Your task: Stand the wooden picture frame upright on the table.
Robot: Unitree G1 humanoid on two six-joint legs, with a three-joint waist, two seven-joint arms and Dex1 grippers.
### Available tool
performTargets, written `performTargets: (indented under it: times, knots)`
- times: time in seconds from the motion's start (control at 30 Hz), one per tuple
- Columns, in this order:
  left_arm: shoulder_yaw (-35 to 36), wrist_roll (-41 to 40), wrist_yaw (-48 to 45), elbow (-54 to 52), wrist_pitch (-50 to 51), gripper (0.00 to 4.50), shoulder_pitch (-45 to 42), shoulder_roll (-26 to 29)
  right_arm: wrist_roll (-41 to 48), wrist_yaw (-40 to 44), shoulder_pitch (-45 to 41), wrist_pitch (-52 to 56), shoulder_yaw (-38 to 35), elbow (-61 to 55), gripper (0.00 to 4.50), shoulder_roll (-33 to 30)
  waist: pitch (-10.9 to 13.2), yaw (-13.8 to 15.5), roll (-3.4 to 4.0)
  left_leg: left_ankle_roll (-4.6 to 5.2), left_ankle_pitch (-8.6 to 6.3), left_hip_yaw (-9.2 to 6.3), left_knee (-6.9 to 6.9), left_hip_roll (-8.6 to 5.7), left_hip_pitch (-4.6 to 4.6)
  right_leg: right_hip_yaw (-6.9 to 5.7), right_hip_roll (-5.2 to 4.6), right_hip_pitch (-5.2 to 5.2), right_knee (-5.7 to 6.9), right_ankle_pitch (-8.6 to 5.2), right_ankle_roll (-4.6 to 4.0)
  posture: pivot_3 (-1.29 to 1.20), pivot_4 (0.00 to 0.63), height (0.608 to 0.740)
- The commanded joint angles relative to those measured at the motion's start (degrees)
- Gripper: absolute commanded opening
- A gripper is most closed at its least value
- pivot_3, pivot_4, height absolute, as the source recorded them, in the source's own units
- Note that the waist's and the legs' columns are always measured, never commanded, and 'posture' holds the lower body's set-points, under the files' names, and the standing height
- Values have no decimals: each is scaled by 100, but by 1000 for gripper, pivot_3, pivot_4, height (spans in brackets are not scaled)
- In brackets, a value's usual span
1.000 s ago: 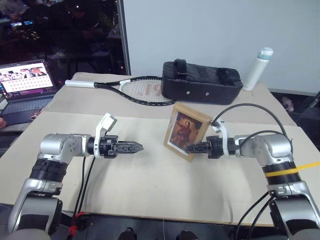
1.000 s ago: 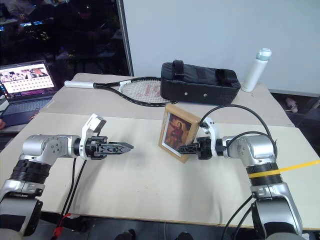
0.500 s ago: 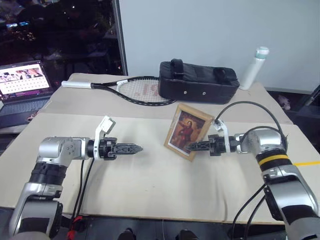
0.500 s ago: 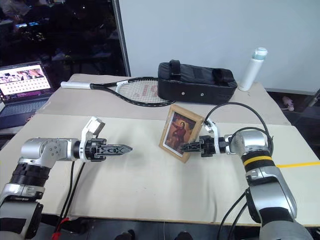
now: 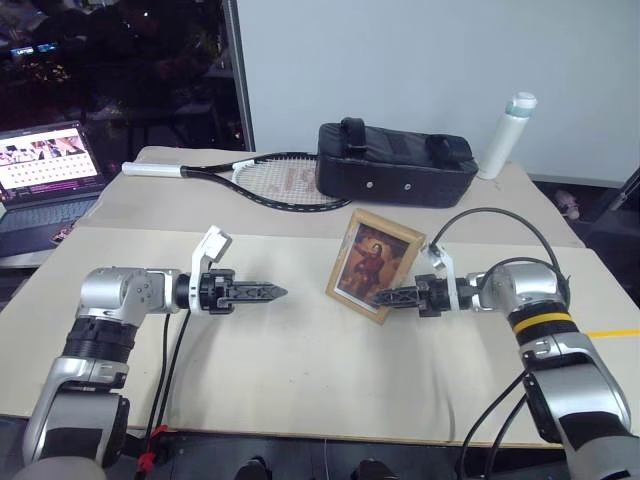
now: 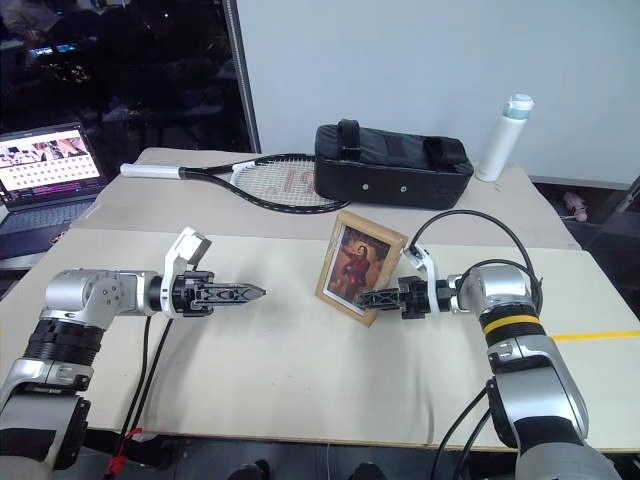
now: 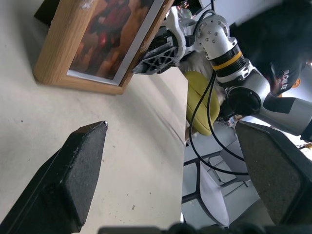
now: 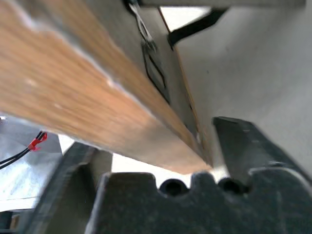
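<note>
Wooden picture frame (image 5: 375, 263) standing upright on a pale beige table (image 5: 300, 370), a robot gripper on either side.

The frame stands in front of a black padded bag (image 5: 396, 163), portrait facing the camera. The right gripper (image 5: 385, 296) reaches the frame's lower right corner, its two fingers spread to either side of the wooden edge without pinching it. The left gripper (image 5: 270, 293) hovers well to the left of the frame, fingers spread wide and empty. Left of the bag lies a tennis racket (image 5: 250, 178); right of it stands a white bottle (image 5: 504, 135).
</note>
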Motion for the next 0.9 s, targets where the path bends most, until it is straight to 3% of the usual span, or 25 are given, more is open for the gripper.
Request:
performTargets:
  times: [0.03,0.2,0.47,0.67,0.77,0.9]
  knots:
    - [21,49,-142,14,-122,4500,-191,9,69,209,-35,82,-189,-215,4487,-210,0,1,0,0,0,0,0,0,0,0,0,0,0,0,0,0,150,689]
    - [-24,120,-202,94,-174,4500,-231,-18,58,288,75,20,-301,-191,4487,-443,0,3,0,0,0,0,0,0,0,0,0,0,-1,-1,1,0,150,689]
    - [69,181,-356,81,-322,4500,-156,82,105,921,900,-659,-655,-493,4487,-1367,1,28,0,0,0,1,0,-2,-3,0,-2,0,-5,-2,3,0,150,689]
    - [227,1116,575,-427,-2004,4500,619,205,293,962,2769,-2570,-1798,-2750,4487,-1665,1,-29,2,1,-2,1,-11,0,6,1,-1,3,-8,-6,5,0,150,689]
    - [760,1480,1507,-893,-3527,4500,1219,-290,211,249,3535,-3349,-2509,-3941,4487,-1394,3,3,6,1,-1,3,-1,0,8,6,-2,7,-6,-5,5,0,150,689]
    - [713,1761,1951,-1561,-3813,4500,1791,-364,156,-531,4283,-3484,-3040,-5014,4487,-1189,4,50,5,0,0,3,14,-1,6,8,-2,15,-6,0,11,0,150,689]
